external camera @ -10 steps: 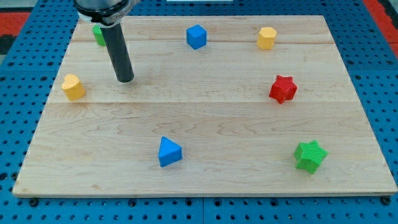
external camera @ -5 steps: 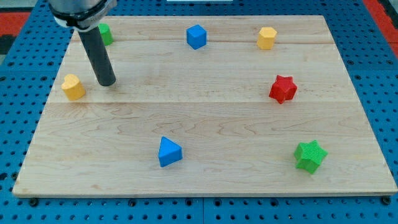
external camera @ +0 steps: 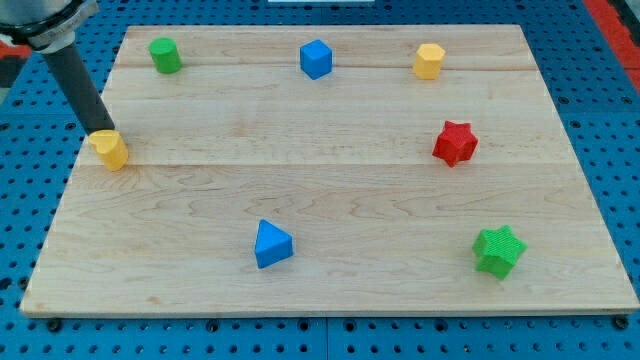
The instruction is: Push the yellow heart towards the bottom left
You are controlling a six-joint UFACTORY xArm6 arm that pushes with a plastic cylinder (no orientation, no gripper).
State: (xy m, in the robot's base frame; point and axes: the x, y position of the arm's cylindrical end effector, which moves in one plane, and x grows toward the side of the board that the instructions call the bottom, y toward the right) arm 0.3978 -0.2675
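The yellow heart (external camera: 109, 149) lies near the left edge of the wooden board (external camera: 330, 170). My tip (external camera: 96, 130) is at the heart's upper left side, touching it or just behind it. The dark rod slants up to the view's top left.
A green cylinder (external camera: 165, 54) stands at the top left. A blue cube (external camera: 315, 58) and a yellow hexagonal block (external camera: 429, 61) are along the top. A red star (external camera: 455, 143) is at the right, a green star (external camera: 498, 250) at the bottom right, a blue triangle (external camera: 271, 244) at the bottom middle.
My tip has swept left across the board to the heart's upper left. The heart has shifted slightly left and down.
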